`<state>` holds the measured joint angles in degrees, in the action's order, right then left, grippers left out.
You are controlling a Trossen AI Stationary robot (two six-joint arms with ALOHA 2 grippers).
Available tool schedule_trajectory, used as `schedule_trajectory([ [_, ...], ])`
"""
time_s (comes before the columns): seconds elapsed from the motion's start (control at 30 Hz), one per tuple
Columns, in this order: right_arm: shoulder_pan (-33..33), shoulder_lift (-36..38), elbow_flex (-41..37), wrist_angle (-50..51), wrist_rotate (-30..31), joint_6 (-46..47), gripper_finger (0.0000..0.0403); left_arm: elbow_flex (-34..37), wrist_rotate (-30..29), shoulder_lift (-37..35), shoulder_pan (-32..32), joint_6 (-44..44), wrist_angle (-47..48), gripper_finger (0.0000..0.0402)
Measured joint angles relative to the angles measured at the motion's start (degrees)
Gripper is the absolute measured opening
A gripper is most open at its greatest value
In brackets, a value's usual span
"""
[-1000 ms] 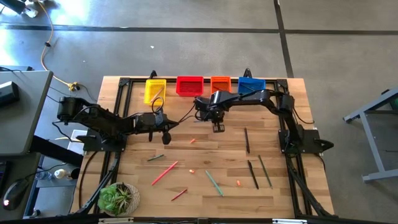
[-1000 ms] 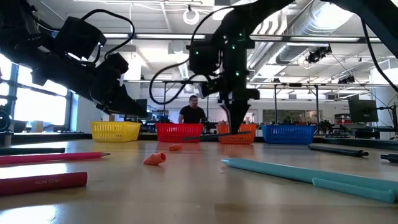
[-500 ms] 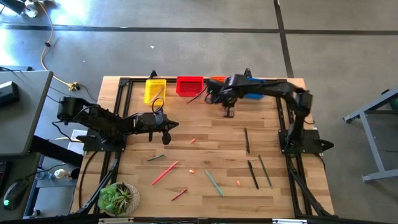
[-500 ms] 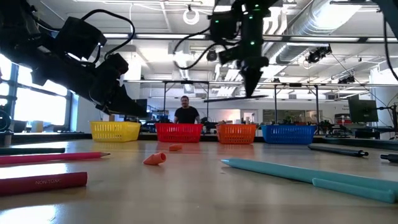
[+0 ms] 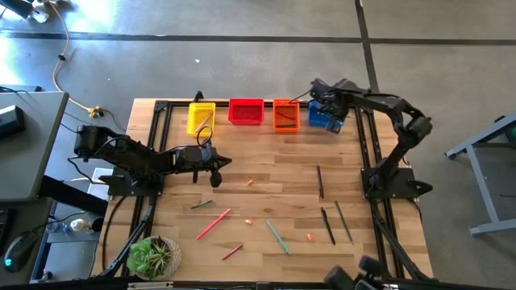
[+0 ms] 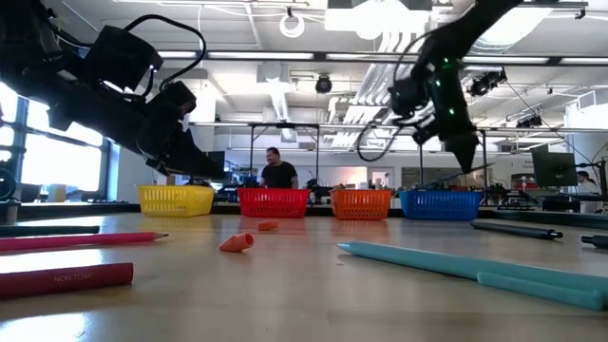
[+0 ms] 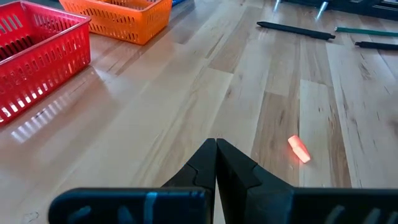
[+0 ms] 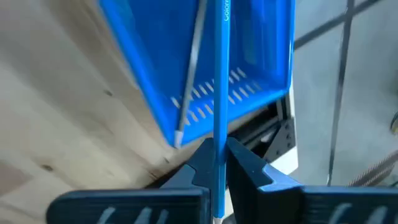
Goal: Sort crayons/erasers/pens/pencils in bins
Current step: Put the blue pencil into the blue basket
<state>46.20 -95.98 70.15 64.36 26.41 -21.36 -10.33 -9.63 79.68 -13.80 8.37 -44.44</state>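
The right gripper (image 8: 217, 163) hangs over the blue bin (image 8: 186, 74) at the back right of the table, its jaws clamped on a blue pencil (image 8: 221, 74) (thin, with print along its side). What the coming drop turns on is how the pencil lies to the bin below: in the right wrist view its shaft runs straight out from between the fingers and crosses the bin's floor lengthways, but it also crosses the near wall rather than lying wholly inside. A pale thin stick (image 8: 189, 74) already lies in that bin, nearly parallel to it. The bins stand in a row along the back edge, blue (image 5: 324, 114) last, beside orange (image 5: 285, 113). The left gripper (image 7: 216, 163) waits low over the left middle of the table with its fingers pressed together and empty, an eraser (image 7: 299, 149) lying just ahead of it on the wood. That arm is plainly the nearer one for the eraser.
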Motion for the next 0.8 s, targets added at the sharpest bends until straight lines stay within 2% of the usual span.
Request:
schedule_trajectory([
  [0.3, 6.9, 0.0, -2.8, -6.9, -0.4, -4.4, 0.0014, 0.0, 0.1, 0.0, 0.0, 0.6, -0.4, 0.0000],
  [0.47, 7.6, 0.0, -2.8, -8.7, -4.4, -4.6, 0.0014, 0.0, 0.1, 0.0, 0.0, 0.6, -0.4, 0.0000],
  [0.8, 7.5, 0.0, -2.8, -12.0, -7.4, -5.3, 0.0014, 0.0, 0.2, 0.0, 0.0, 0.6, -0.5, 0.0000],
])
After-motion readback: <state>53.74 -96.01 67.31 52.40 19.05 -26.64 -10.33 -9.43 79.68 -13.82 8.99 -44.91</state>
